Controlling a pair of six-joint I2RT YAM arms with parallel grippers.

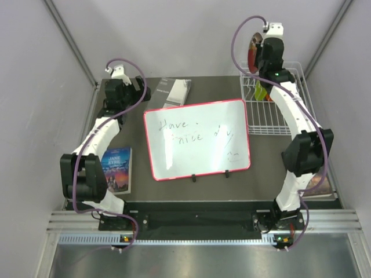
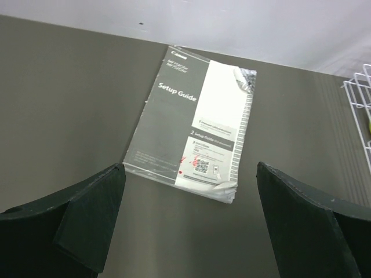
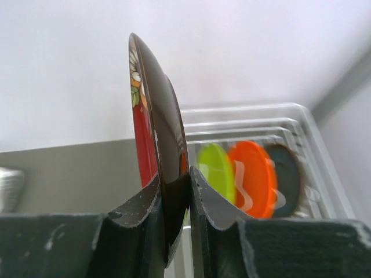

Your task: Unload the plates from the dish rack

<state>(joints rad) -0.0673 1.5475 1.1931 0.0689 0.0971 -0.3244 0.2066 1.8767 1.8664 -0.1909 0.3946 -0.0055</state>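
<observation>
Right gripper (image 3: pixel 175 194) pinched tight on the lower rim of the red floral plate (image 3: pixel 152 121). The plate is upright, edge-on to the wrist camera, held over the far-left corner of the dish rack (image 1: pixel 272 119). Green plate (image 3: pixel 215 168), orange plate (image 3: pixel 254 176) and dark teal plate (image 3: pixel 288 179) stand in a row in the rack. Left gripper (image 2: pixel 189 174) is wide open with nothing in it, hanging over the table (image 2: pixel 69 104) near the setup guide booklet (image 2: pixel 194 116). Whiteboard (image 1: pixel 197 139) lies mid-table between the arms. Paperback (image 1: pixel 117 169) lies by the left arm.
</observation>
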